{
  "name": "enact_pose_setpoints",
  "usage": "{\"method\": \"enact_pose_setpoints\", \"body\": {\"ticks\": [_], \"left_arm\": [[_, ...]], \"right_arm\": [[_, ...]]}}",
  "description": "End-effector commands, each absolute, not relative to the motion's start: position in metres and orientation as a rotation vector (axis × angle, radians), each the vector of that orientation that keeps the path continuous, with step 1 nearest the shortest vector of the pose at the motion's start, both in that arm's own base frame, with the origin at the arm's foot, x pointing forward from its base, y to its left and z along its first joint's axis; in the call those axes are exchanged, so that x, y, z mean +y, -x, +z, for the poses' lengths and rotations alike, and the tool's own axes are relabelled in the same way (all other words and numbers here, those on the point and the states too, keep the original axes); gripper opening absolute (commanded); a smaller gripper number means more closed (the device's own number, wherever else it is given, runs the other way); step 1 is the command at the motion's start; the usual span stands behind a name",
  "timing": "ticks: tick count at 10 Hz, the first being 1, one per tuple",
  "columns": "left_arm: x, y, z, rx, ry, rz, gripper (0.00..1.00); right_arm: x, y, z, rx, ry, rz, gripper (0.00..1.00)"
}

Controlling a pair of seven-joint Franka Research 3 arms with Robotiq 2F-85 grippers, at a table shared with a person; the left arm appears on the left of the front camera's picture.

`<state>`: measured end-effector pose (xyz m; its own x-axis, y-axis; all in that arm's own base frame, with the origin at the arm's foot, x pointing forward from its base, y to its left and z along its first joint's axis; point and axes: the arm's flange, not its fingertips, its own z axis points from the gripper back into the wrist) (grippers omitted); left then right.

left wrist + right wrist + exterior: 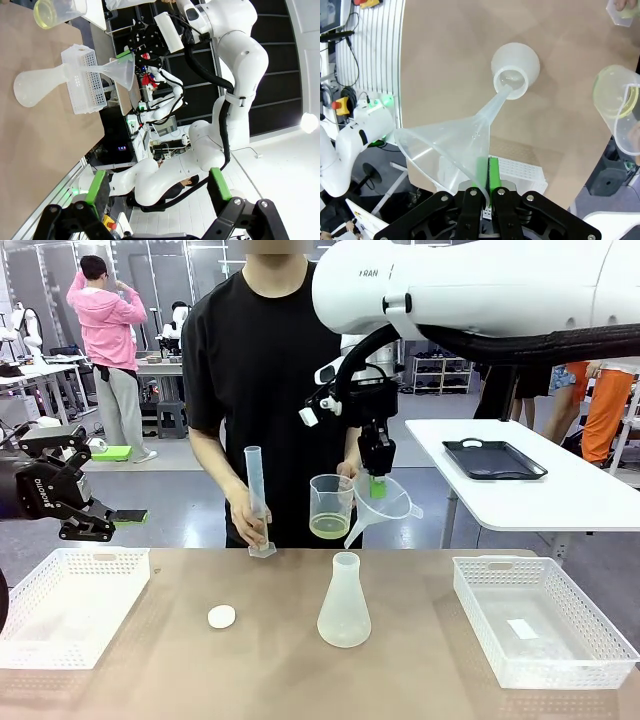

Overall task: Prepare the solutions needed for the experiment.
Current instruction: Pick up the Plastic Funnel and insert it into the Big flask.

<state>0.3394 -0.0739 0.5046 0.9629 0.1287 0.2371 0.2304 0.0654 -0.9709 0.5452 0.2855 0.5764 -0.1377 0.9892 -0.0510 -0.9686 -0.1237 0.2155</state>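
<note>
The right gripper (pixel 377 486) comes from above and its fingers are pressed together on the rim of a clear plastic funnel (pixel 386 506), which it holds in the air over the middle of the table (pixel 420 680). The funnel is tilted, and its spout points down to the mouth of an empty frosted conical flask (pixel 344 604) that stands upright on the table. From the right wrist view the tip lies over the mouth, but I cannot tell if it touches it.

The left gripper (pixel 157 187) hangs at the left side, above the white basket (pixel 60 615), with its jaws wide apart and nothing between them.

The solution (pixel 329 528) is a shallow pale yellow-green layer at the bottom of a clear beaker (pixel 331 502). The person holds this beaker upright in the air, just beside the funnel and a little behind the flask. The person's other hand (pixel 246 517) grips a tall graduated cylinder (pixel 256 490), whose base rests on the far edge of the table.

A small white cap (pixel 221 616) lies on the table left of the flask. A second white basket (pixel 560 640) stands at the right side.
</note>
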Motion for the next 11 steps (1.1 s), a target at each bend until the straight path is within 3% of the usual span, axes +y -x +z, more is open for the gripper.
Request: {"method": "enact_pose_setpoints", "body": {"ticks": [1,7,11], "left_arm": [[-0.077,-0.339,0.508,-0.294,1.535,-0.074,1.00],[-0.077,-0.339,0.508,-0.294,1.535,-0.074,1.00],[-0.077,-0.339,0.508,-0.294,1.535,-0.074,1.00]], "right_arm": [[0.292,-0.554,0.576,0.248,-0.112,1.722,0.04],[0.311,-0.564,0.560,0.370,-0.046,1.749,0.04],[0.326,-0.570,0.549,0.362,-0.052,1.785,0.04]]}}
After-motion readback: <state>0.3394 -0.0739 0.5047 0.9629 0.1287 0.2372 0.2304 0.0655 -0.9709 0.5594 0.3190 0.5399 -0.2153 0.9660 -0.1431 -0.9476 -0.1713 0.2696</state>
